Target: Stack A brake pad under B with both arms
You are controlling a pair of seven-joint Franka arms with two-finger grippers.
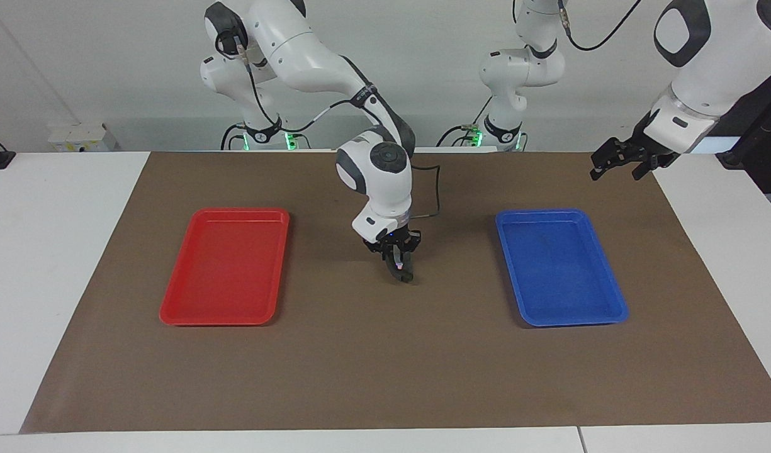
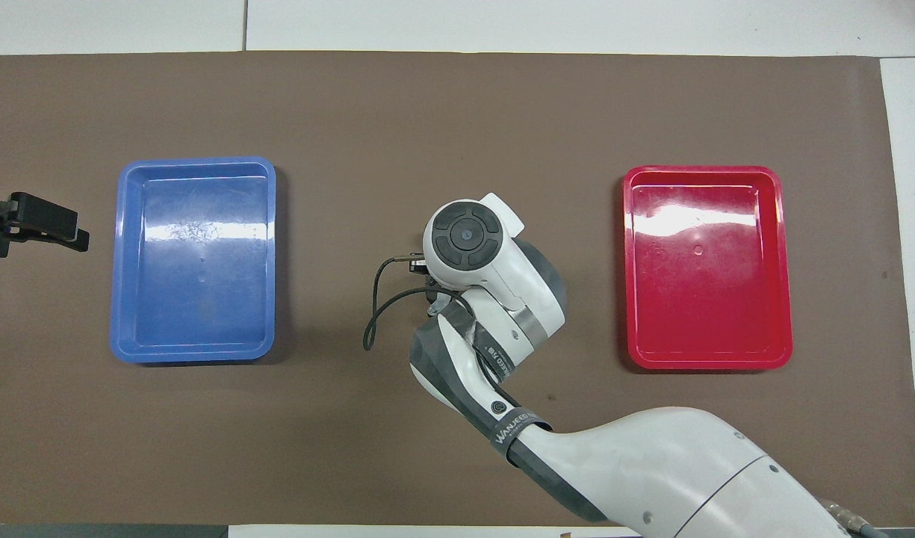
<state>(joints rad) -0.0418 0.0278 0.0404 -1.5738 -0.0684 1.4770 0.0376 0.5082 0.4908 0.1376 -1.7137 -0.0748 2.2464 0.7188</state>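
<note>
My right gripper (image 1: pixel 403 270) points down at the middle of the brown mat, between the two trays. It is shut on a small dark brake piece (image 1: pixel 408 276) whose lower end is at the mat. I cannot tell whether this piece is the short pad A or the long piece B. No second brake piece shows in the facing view. In the overhead view the right arm's wrist (image 2: pixel 468 239) hides the gripper and the piece. My left gripper (image 1: pixel 619 170) is open and empty, raised over the mat's edge at the left arm's end, beside the blue tray; it also shows in the overhead view (image 2: pixel 69 228).
An empty red tray (image 1: pixel 225 267) lies toward the right arm's end of the mat and an empty blue tray (image 1: pixel 558 267) toward the left arm's end. Both show in the overhead view, red (image 2: pixel 707 269) and blue (image 2: pixel 196 261). A black cable (image 2: pixel 379 306) loops off the right wrist.
</note>
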